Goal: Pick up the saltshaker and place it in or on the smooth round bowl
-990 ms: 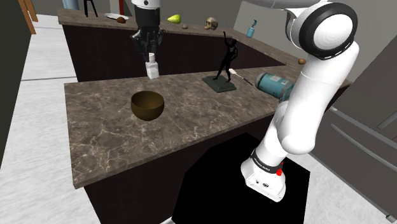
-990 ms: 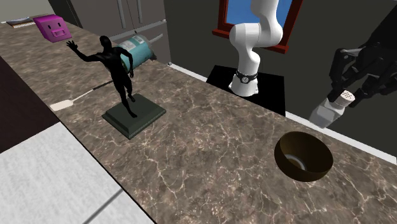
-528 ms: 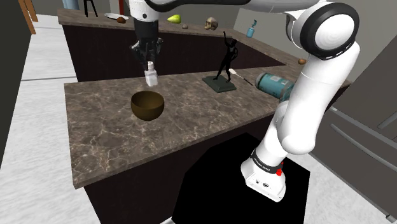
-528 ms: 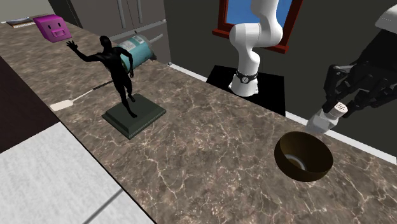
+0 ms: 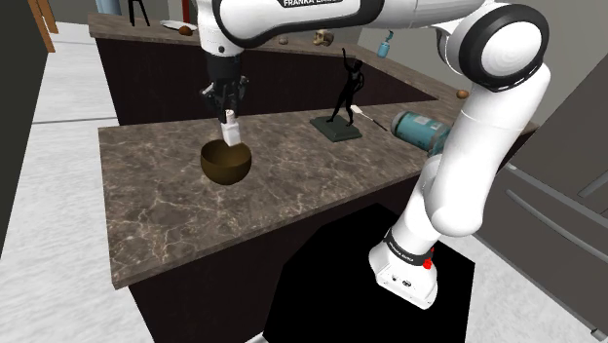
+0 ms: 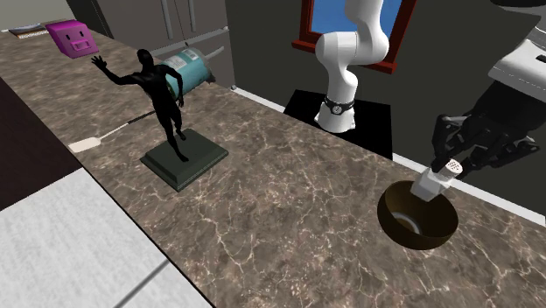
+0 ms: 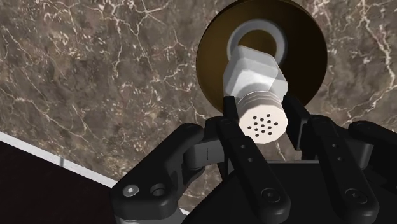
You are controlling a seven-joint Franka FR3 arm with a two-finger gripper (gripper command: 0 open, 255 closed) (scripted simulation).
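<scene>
One white arm (image 5: pixel 487 117) reaches from its stand across a brown veined stone countertop (image 5: pixel 166 209) (image 6: pixel 289 219) (image 7: pixel 95 76). Its black gripper (image 5: pixel 229 115) (image 6: pixel 455 157) (image 7: pixel 262 121) points downward above a bowl.

**Gripper.** The two fingers (image 7: pixel 230 121) are clamped on the perforated cap end of a white saltshaker (image 5: pixel 231 133) (image 6: pixel 430 185) (image 7: pixel 254 76), one finger pressing each side. The shaker hangs below them, cap uppermost and body toward the counter.

**Task objects.** The saltshaker is directly over the opening of the smooth round bowl (image 5: pixel 225 168) (image 6: pixel 420 232) (image 7: pixel 213 51), which is dark brown outside and paler at its floor. In the wrist view the shaker's body lies inside the circle of the rim. In the second exterior view its lower end seems to reach rim level, though contact with the bowl cannot be judged from these angles. The bowl stands upright on the countertop.

**Surroundings.**
- A black figurine (image 5: pixel 346 93) (image 6: pixel 162 96) with one raised arm stands on a dark square base, well apart from the bowl.
- Near the figurine a teal canister (image 5: pixel 421 129) (image 6: pixel 186 68) lies on its side.
- A magenta cube (image 6: pixel 72 38) with a face sits farther off, toward the second exterior view's upper left.
- A small skull (image 5: pixel 324 39) rests on the far counter in the shoulder view.
</scene>
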